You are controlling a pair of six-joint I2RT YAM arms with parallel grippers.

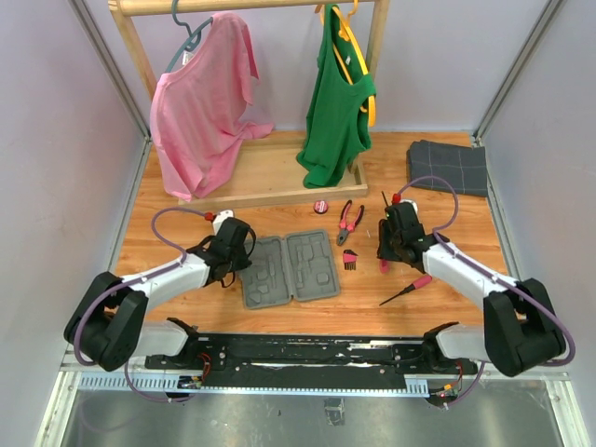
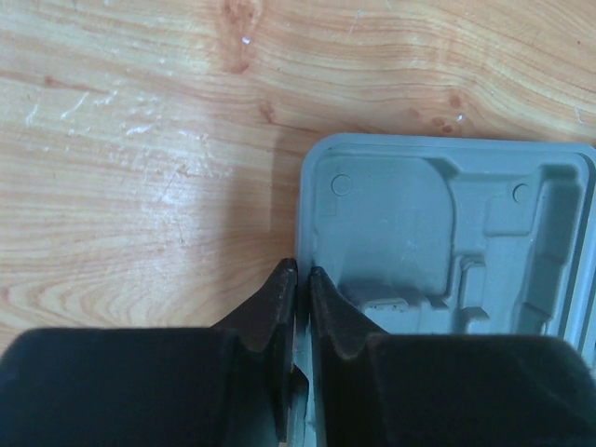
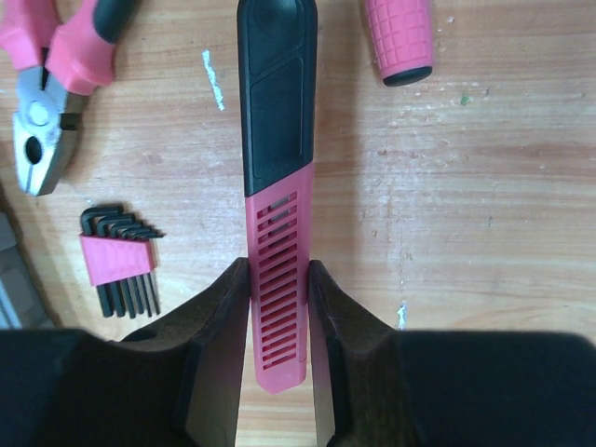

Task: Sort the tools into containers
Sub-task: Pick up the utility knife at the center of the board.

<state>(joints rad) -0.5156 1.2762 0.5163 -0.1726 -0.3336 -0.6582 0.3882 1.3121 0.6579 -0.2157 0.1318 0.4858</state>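
The grey tool case (image 1: pixel 291 268) lies open and flat, both halves showing moulded recesses (image 2: pixel 410 214). My left gripper (image 1: pixel 244 253) is at its left edge, and its jaws (image 2: pixel 303 275) are shut on the case's thin rim, one finger outside and one inside. My right gripper (image 1: pixel 386 248) is shut on the long pink and black knife-like tool (image 3: pixel 277 186), the fingers (image 3: pixel 223 307) pressing its slotted pink end. Pliers (image 1: pixel 350 220) (image 3: pixel 56 65) and a pink hex-key set (image 1: pixel 349 259) (image 3: pixel 116 261) lie between case and knife, and a small round red piece (image 1: pixel 321 207) lies behind the case's back right corner.
A screwdriver with a pink handle (image 1: pixel 407 291) lies near the right arm, and another pink handle (image 3: pixel 400 37) lies beside the knife. A folded dark grey cloth (image 1: pixel 447 166) is at the back right. A wooden rack base (image 1: pixel 270 177) with hanging shirts stands behind.
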